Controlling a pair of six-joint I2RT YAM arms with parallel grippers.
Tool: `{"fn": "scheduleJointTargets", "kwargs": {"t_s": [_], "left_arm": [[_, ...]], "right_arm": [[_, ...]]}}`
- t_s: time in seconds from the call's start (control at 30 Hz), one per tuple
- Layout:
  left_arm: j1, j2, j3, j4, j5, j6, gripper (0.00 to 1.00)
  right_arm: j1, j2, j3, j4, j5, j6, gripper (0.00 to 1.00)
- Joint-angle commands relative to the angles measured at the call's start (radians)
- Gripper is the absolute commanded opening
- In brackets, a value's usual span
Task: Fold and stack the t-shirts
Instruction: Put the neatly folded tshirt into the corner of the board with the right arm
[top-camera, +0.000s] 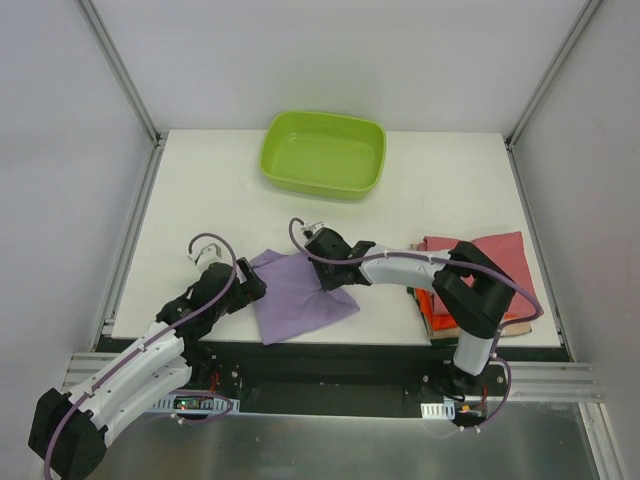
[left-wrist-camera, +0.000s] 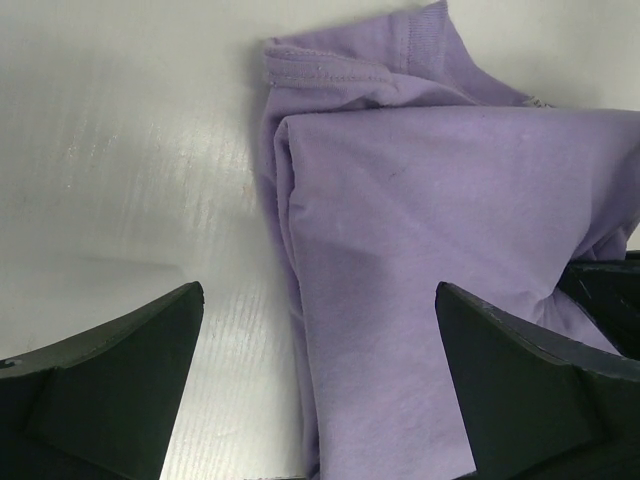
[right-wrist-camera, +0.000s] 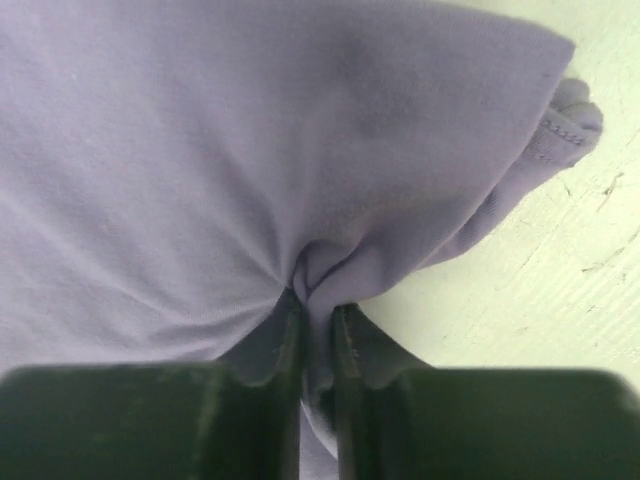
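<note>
The lilac t-shirt (top-camera: 298, 295) lies folded near the table's front edge, between the two arms. My right gripper (top-camera: 322, 258) is shut on a pinch of its right edge; the right wrist view shows the cloth (right-wrist-camera: 250, 150) bunched between the closed jaws (right-wrist-camera: 318, 305). My left gripper (top-camera: 250, 283) is open at the shirt's left edge, low over the table; in the left wrist view its fingers straddle that folded edge (left-wrist-camera: 400, 280). A dusty rose-red shirt (top-camera: 490, 255) lies folded on an orange one (top-camera: 425, 303) and a dark one at the right.
A lime-green plastic tub (top-camera: 324, 153) stands at the back centre of the white table (top-camera: 200, 190). The right arm's elbow (top-camera: 470, 290) hangs over the stack at the right. Metal frame posts rise at both back corners.
</note>
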Motion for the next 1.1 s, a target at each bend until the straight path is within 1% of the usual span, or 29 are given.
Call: {"fn": "scheduleJointTargets", "kwargs": {"t_s": [0.0, 0.03, 0.1, 0.17, 0.23, 0.3, 0.43, 0.6, 0.67, 0.77, 0.87, 0.97, 1.07], "left_arm": [[0.005, -0.021, -0.013, -0.002, -0.024, -0.022, 0.99], [0.005, -0.026, -0.011, -0.005, -0.026, -0.020, 0.99], [0.005, -0.030, -0.010, -0.009, -0.024, -0.019, 0.99], [0.005, -0.036, -0.008, -0.017, -0.033, -0.022, 0.99], [0.005, -0.039, -0.013, -0.037, -0.067, -0.043, 0.99], [0.005, -0.047, -0.020, -0.048, -0.095, -0.051, 0.99], [0.005, -0.064, -0.021, -0.062, -0.113, -0.052, 0.99], [0.005, -0.082, -0.030, -0.086, -0.154, -0.080, 0.99], [0.006, -0.087, -0.034, -0.089, -0.159, -0.085, 0.99], [0.005, -0.088, -0.034, -0.094, -0.167, -0.085, 0.99], [0.005, -0.088, -0.033, -0.097, -0.174, -0.086, 0.99], [0.005, -0.088, -0.031, -0.101, -0.181, -0.088, 0.99], [0.005, -0.088, -0.031, -0.108, -0.196, -0.092, 0.99]], "right_arm": [[0.036, 0.026, -0.058, -0.026, 0.072, 0.034, 0.04], [0.039, 0.019, -0.063, -0.026, 0.088, 0.025, 0.01], [0.045, -0.013, -0.066, -0.047, 0.131, 0.016, 0.00], [0.057, -0.059, -0.060, -0.124, 0.235, 0.016, 0.01], [0.080, -0.102, -0.021, -0.277, 0.423, 0.051, 0.01], [0.100, -0.138, 0.011, -0.418, 0.563, 0.081, 0.01], [0.103, -0.170, 0.039, -0.662, 0.709, 0.138, 0.00], [0.092, -0.185, 0.085, -0.909, 0.882, 0.209, 0.00], [0.076, -0.201, 0.101, -0.977, 0.948, 0.224, 0.01], [0.048, -0.227, 0.124, -1.047, 1.013, 0.230, 0.00], [0.017, -0.264, 0.140, -1.055, 1.028, 0.174, 0.00], [-0.007, -0.316, 0.148, -1.043, 1.030, 0.096, 0.00], [-0.030, -0.394, 0.137, -0.967, 0.961, -0.044, 0.00]]}}
